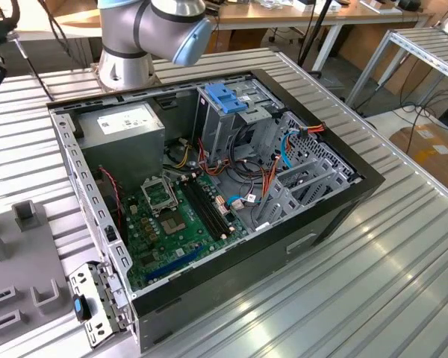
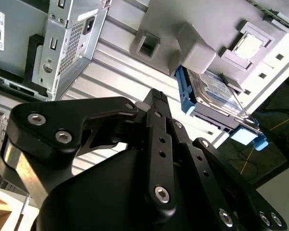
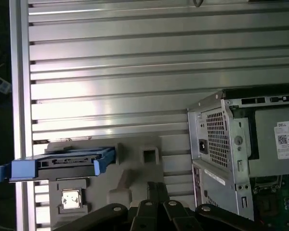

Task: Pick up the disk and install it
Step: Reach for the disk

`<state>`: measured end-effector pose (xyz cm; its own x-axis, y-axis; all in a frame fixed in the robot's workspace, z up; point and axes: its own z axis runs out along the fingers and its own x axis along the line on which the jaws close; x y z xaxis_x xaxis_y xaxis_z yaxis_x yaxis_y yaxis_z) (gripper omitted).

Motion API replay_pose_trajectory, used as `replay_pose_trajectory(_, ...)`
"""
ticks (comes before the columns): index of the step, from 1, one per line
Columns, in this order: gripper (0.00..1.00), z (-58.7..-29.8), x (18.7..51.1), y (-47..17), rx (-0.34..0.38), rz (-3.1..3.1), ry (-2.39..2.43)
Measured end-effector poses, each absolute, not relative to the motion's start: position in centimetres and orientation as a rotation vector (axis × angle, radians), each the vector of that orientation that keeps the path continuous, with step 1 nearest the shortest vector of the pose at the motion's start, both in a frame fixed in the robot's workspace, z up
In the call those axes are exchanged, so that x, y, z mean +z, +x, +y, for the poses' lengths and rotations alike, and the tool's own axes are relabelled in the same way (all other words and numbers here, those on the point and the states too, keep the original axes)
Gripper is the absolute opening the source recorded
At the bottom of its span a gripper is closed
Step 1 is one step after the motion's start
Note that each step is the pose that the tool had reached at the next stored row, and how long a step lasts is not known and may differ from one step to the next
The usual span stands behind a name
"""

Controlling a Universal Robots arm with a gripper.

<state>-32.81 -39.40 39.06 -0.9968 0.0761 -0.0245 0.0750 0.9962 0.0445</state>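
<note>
hand (image 3: 155,186) hovering closed and empty over slatted aluminium tabletop (image 3: 135,62), touching nothing. disk (image 3: 70,162) standing slotted in grey holder (image 3: 135,168) on tabletop, blue bracket (image 3: 19,169) clipping around it, well apart from hand, near rear of open computer case (image 3: 216,125).

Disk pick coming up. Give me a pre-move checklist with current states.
1. Disk sitting in the grey holder: ok.
2. Gripper carrying nothing: ok.
3. Jaws open for the grasp: not ok, they stand shut.
4. Gripper at the disk: not ok, it is apart from the disk, with no contact.
5. Computer case open, blue-topped drive cage exposed: ok.
6. Free slot in the cage: cannot tell.
</note>
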Motion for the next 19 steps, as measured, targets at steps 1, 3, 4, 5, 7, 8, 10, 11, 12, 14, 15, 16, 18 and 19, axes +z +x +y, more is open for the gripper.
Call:
replay_pose_trajectory(1,0.11,-39.4,39.0,-33.6,0.068,3.112,0.118)
replay_pose_trajectory(3,0.11,-39.3,39.0,-34.8,0.069,3.112,0.118)
replay_pose_trajectory(4,0.11,-39.3,39.0,-35.2,0.069,3.113,0.118)
replay_pose_trajectory(5,0.11,-39.3,39.0,-35.7,0.069,3.113,0.118)
replay_pose_trajectory(7,0.11,-39.2,38.9,-36.7,0.069,3.112,0.118)
replay_pose_trajectory(8,0.11,-39.2,38.9,-37.2,0.069,3.113,0.118)
replay_pose_trajectory(10,0.11,-39.1,38.9,-38.2,0.069,3.113,0.118)
replay_pose_trajectory(11,0.11,-39.1,38.8,-38.6,0.069,3.112,0.118)
replay_pose_trajectory(12,0.11,-39.1,38.8,-39.1,0.069,3.113,0.118)
replay_pose_trajectory(14,0.11,-39.0,38.8,-40.5,0.069,3.112,0.118)
replay_pose_trajectory(15,0.11,-39.0,38.7,-40.9,0.069,3.113,0.118)
replay_pose_trajectory(16,0.11,-39.0,38.7,-41.4,0.069,3.113,0.118)
replay_pose_trajectory(18,0.11,-38.9,38.7,-42.5,0.069,3.112,0.118)
replay_pose_trajectory(19,0.11,-38.9,38.6,-43.1,0.069,3.113,0.118)
